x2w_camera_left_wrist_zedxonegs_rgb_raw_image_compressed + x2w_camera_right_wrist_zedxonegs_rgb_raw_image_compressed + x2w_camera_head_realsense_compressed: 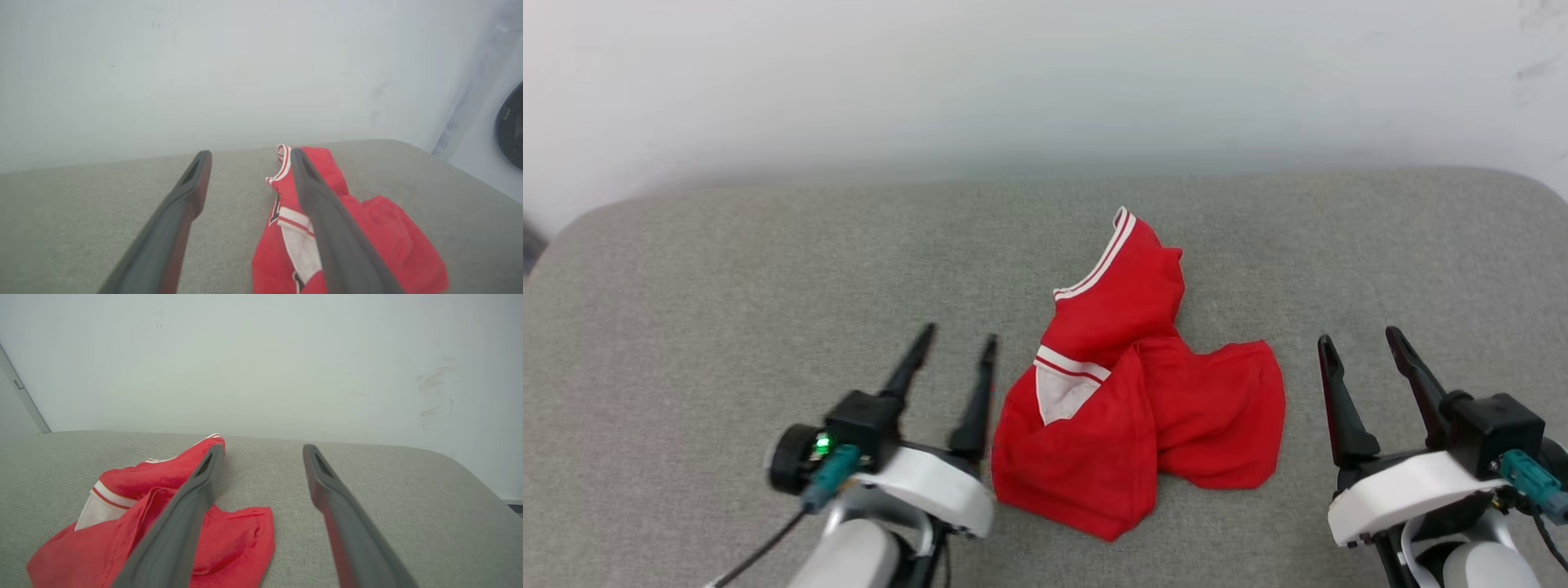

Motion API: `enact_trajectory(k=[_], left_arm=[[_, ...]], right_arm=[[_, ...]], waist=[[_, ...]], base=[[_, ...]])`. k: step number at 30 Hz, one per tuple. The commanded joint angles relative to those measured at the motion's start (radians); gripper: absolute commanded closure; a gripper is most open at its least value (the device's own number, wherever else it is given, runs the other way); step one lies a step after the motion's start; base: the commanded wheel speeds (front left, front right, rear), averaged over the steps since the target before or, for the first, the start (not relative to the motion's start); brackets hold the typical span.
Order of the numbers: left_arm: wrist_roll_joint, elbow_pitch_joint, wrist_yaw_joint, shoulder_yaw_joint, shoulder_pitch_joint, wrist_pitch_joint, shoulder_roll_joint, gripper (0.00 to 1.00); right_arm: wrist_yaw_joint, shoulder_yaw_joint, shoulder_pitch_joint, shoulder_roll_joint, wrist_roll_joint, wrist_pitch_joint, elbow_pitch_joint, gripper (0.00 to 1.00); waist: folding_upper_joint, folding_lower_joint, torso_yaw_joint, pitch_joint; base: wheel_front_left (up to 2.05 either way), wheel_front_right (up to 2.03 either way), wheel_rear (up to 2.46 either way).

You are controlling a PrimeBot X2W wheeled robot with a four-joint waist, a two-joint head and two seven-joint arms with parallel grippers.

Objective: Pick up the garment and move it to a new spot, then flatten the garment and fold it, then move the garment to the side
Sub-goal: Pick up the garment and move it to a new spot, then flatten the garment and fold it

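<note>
Bare lab (grey fabric table (686,327), white wall (1013,82))

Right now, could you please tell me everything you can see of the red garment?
The garment is thin, soft-looking bright red fabric with white-and-red striped trim and a white panel showing. It lies crumpled in folded-over layers on the grey padded surface, between the left gripper and right gripper, both open, neither holding it.

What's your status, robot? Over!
Left gripper open, empty, just left of the garment. Right gripper open, empty, farther off on its right. Garment crumpled in a heap on the grey cushion, not flattened. Nothing in the way.
</note>
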Motion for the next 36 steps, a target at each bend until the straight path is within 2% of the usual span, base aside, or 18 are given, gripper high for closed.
enact_trajectory(k=[1, 5, 12, 25, 31, 36], left_arm=[[-0.016, -0.002, 0.022, 0.038, 0.027, -0.007, 0.021, 0.00], [-0.037, -0.003, 0.064, 0.099, 0.071, -0.012, 0.052, 0.00], [-0.061, 0.015, 0.099, 0.154, 0.141, -0.014, 0.092, 0.00], [-0.073, 0.024, 0.099, 0.159, 0.141, -0.014, 0.109, 0.00], [-0.058, 0.008, 0.064, 0.120, 0.046, 0.021, 0.097, 0.00], [-0.054, 0.055, -0.022, 0.036, -0.115, 0.168, 0.084, 0.00]], right_arm=[[-0.001, -0.002, 0.023, 0.002, -0.004, 0.007, -0.007, 0.00], [-0.001, 0.000, 0.051, 0.002, -0.005, 0.022, -0.017, 0.00], [-0.001, 0.005, 0.090, 0.002, 0.008, 0.040, -0.034, 0.00], [-0.001, 0.011, 0.112, 0.002, 0.030, 0.049, -0.037, 0.00], [-0.001, 0.013, 0.091, 0.002, 0.032, 0.043, -0.037, 0.00], [-0.001, 0.028, 0.062, 0.002, 0.030, 0.035, -0.029, 0.00]], waist=[[0.0000, 0.0000, 0.009, -0.020], [0.0000, 0.0000, 0.009, -0.042], [0.0000, 0.0000, 0.001, -0.067], [0.0000, 0.0000, -0.004, -0.069], [0.0000, 0.0000, 0.002, -0.046], [0.0000, 0.0000, -0.009, -0.004]], base=[[0.00, 0.00, 0.00], [0.00, 0.00, 0.00], [0.00, 0.00, 0.00], [0.00, 0.00, 0.00], [0.00, 0.00, 0.00], [0.00, 0.00, 0.00]])
